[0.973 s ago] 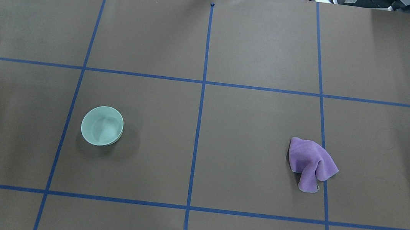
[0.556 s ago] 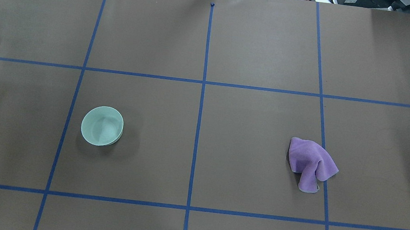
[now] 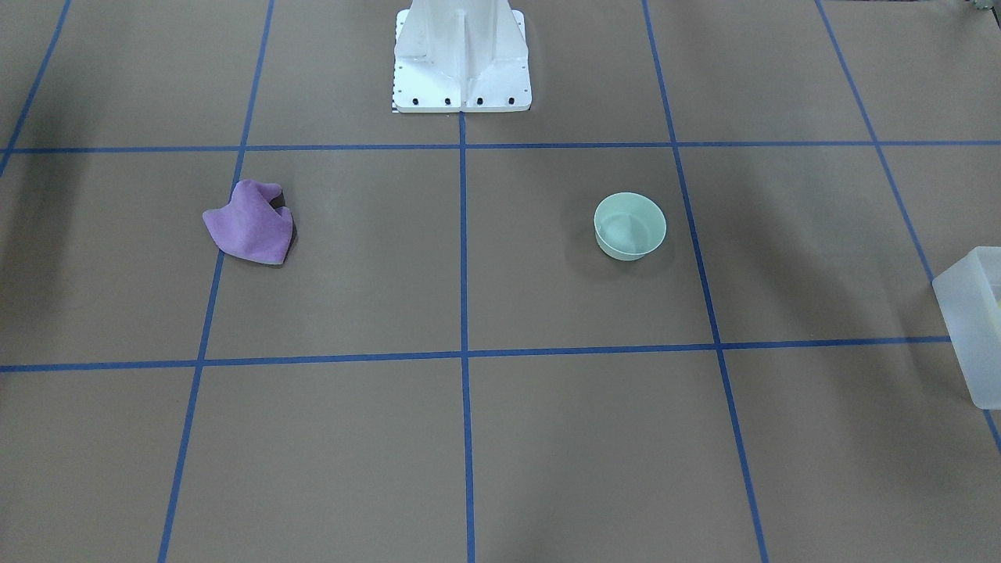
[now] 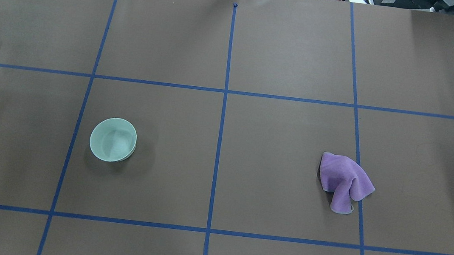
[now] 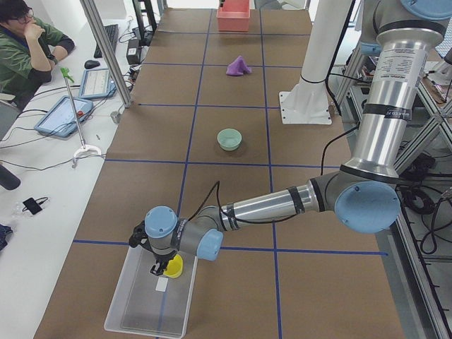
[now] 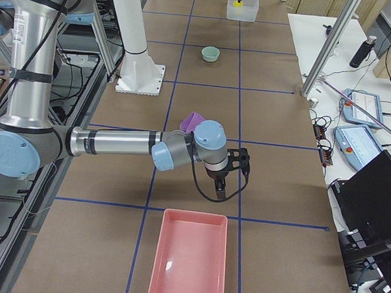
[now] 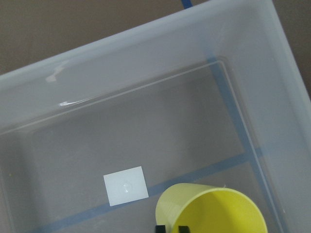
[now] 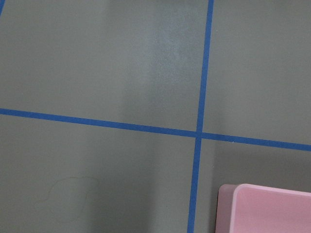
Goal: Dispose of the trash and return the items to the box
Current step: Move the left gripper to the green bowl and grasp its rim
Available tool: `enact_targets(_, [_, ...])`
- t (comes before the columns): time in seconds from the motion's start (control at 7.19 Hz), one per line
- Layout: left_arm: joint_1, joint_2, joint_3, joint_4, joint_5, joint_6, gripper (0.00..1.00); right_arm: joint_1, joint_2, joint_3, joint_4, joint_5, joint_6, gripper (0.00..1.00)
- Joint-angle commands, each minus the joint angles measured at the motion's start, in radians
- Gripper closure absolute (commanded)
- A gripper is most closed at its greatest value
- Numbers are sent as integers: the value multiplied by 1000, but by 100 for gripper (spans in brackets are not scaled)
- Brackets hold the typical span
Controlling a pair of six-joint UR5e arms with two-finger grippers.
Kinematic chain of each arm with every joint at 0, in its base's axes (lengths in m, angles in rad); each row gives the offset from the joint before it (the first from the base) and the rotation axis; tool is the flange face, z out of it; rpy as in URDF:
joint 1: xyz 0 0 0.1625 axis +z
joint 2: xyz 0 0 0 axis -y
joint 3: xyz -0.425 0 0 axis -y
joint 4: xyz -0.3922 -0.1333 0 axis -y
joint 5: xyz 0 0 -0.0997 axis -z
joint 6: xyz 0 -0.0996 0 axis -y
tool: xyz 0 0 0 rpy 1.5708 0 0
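The frosted translucent box (image 5: pixel 141 314) stands at the table's left end; one corner shows in the front view (image 3: pixel 974 328). My left gripper (image 5: pixel 159 268) is inside it, shut on the rim of a yellow cup (image 7: pixel 214 213), as the left wrist view (image 7: pixel 170 229) shows. A mint green bowl (image 4: pixel 112 145) sits on the left half of the table. A crumpled purple cloth (image 4: pixel 344 181) lies on the right half. My right gripper (image 6: pixel 223 180) hovers over bare table beyond the cloth; I cannot tell whether it is open or shut.
A pink tray (image 6: pixel 189 256) lies at the table's right end, close to the right gripper. The white robot base (image 3: pixel 461 55) stands at the table's near edge. A white label (image 7: pixel 125 185) lies on the box floor. An operator (image 5: pixel 28 42) sits across the table.
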Motion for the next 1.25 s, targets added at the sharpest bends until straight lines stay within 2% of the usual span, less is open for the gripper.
enact_targets(0.0, [-6, 1, -79, 51, -3, -2, 3, 0, 0, -1, 0, 2, 0, 0])
enact_targets(0.28, [-18, -13, -233, 242, -41, -32, 3, -2, 0, -1, 0, 2, 0, 0])
enact_targets(0.42, [-17, 0, -335, 273, -64, -169, 3, -2, 0, -1, 0, 2, 2, 0])
enact_targets(0.56, [9, 26, -418, 243, -110, -356, 3, -2, 0, -1, -2, 2, 2, 0])
enact_targets(0.7, [91, 68, -516, 206, -113, -505, 2, -2, 0, -1, -2, 2, 3, 0])
enact_targets(0.97, [277, 88, -689, 203, -87, -780, 2, -2, -2, -2, -2, 2, 2, 0])
enact_targets(1.11, [384, 86, -752, 203, -11, -865, 2, -2, -2, -2, -2, 2, 3, 0])
